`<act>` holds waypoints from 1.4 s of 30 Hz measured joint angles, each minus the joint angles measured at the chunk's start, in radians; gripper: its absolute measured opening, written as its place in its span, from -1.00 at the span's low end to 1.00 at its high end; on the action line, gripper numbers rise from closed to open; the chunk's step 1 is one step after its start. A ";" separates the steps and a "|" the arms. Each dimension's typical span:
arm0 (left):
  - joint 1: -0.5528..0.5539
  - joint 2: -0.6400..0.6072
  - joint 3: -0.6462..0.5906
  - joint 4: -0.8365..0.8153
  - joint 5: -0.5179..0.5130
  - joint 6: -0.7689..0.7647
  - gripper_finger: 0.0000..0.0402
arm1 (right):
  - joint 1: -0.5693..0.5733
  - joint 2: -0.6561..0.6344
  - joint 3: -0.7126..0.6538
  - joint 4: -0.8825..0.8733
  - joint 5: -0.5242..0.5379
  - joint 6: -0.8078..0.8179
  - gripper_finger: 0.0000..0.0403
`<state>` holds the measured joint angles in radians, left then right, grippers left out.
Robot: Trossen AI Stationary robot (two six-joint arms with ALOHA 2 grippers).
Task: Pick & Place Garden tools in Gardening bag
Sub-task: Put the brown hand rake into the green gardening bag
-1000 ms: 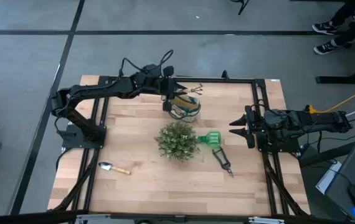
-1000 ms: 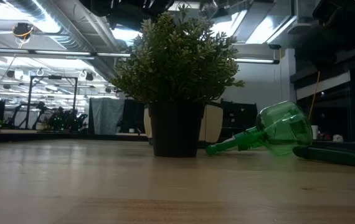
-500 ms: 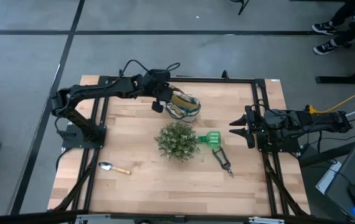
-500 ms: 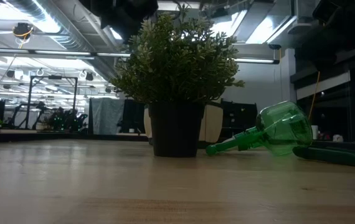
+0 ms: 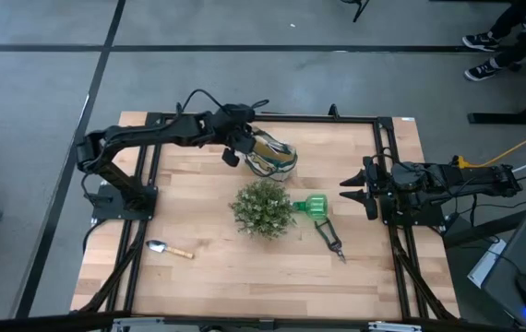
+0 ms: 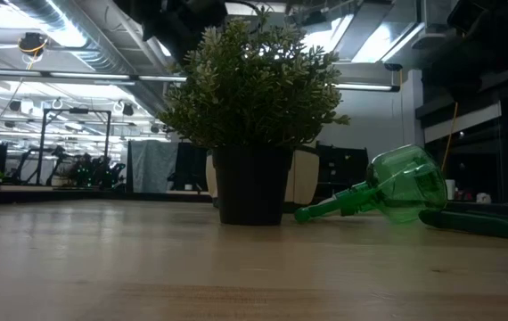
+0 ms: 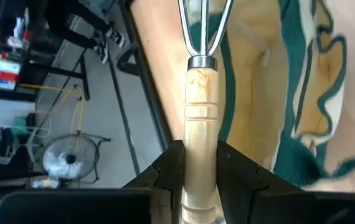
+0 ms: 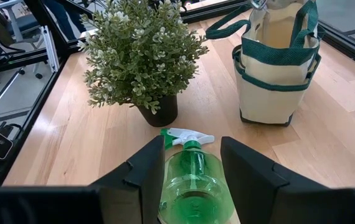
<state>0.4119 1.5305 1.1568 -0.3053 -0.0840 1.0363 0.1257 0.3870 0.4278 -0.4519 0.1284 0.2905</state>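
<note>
1. The left gripper [image 7: 199,163] is clamping its jaws on a pale wooden handle [image 7: 200,106] with a metal fork at its front end, and it is holding that tool right over the cream bag with green trim [image 5: 275,157] at the far middle of the tabletop [image 5: 217,267].
2. In the left wrist view the handle is pointing toward the bag's cream fabric and green edging; whether the metal end is already inside the bag, I cannot tell.
3. The bag is standing upright, just behind the bushy potted plant [image 5: 263,207] at the centre.
4. A green plastic spray bottle [image 5: 314,207] is lying on its side just right of the plant, nozzle toward the pot.
5. Dark shears [image 5: 330,238] are lying just in front of the bottle, angled toward the near right.
6. A silver trowel with a wooden handle [image 5: 170,249] is lying well apart, at the near left.
7. The right gripper [image 5: 348,187] is waiting at the right side of the tabletop, jaws standing apart and holding nothing, pointing at the bottle.
</note>
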 joint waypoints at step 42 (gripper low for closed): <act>-0.031 0.111 -0.001 0.130 -0.012 -0.078 -0.56 | 0.000 0.000 0.000 0.000 0.000 0.000 -0.21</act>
<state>0.3813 1.6417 1.1557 -0.1755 -0.0959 0.9578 0.1257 0.3870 0.4278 -0.4519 0.1284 0.2904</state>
